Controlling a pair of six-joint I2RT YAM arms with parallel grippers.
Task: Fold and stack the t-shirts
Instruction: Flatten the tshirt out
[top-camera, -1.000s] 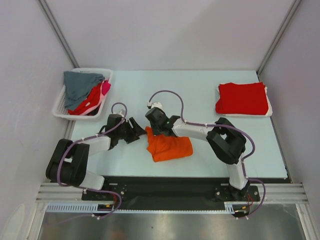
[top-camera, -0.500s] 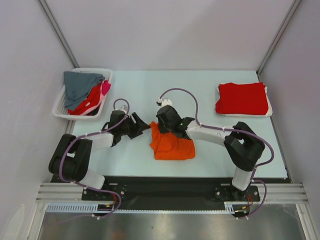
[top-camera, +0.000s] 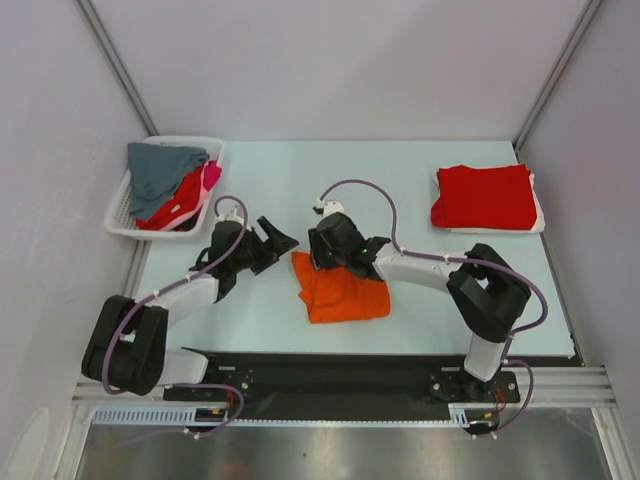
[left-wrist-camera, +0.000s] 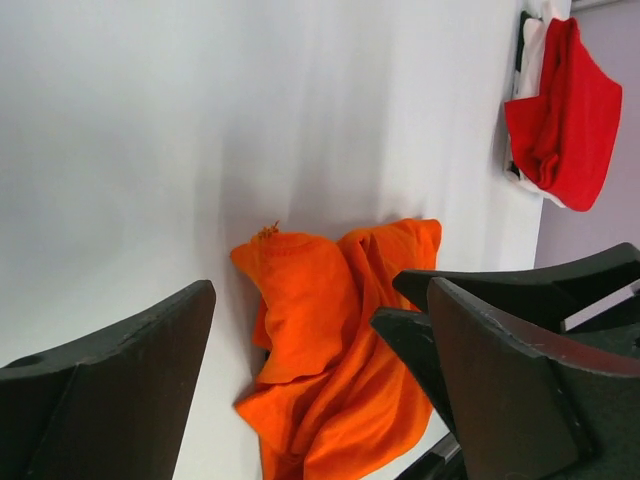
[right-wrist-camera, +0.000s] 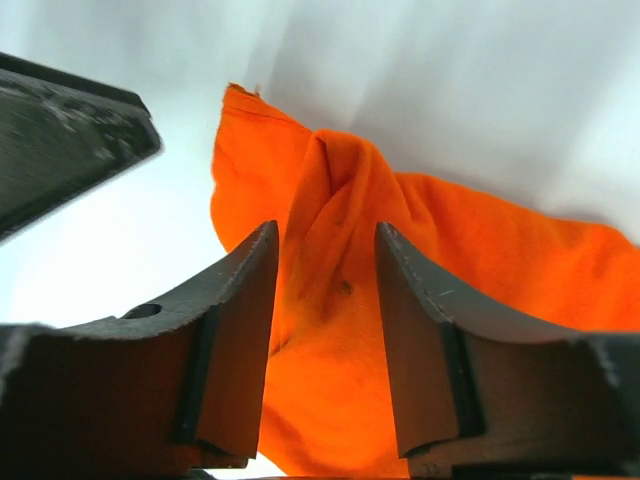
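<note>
Surface (top-camera: 400, 190): pale and flat; carries every item below.
Basket (top-camera: 118, 208): white mesh, at the far left corner. Holds a crumpled grey t-shirt (top-camera: 160, 168) on top of red and pink cloth (top-camera: 182, 205); none of it is folded.
Red t-shirt (top-camera: 483, 196): folded to a flat rectangle at the far right corner; judged to be the start of the stack.
Orange t-shirt (top-camera: 345, 295): midway between the left and right edges, nearer the near edge than the far one. Bunched and creased, not flat; one ridge stands up at its far left part.
Orange t-shirt, handling: judged light, limp and without stiffness. It drapes from any hold, keeps no shape, and probably slides readily on the smooth surface. Not fragile. A pinch in the middle is likely to gather several layers at once.
Orange t-shirt, hold points: judged best at a single-layer edge or corner (hem or shoulder), one claw on each, well apart, so the cloth spreads flat before folding.
Right claw (top-camera: 322, 250): over the far left part of the orange t-shirt. The wrist view shows the jaws partly open with the raised ridge between them; read as letting go of that ridge.
Left claw (top-camera: 278, 238): released, jaws wide, nothing between them. Just beside the orange t-shirt's far left corner, on the side toward the left edge; no contact with the cloth shows.
</note>
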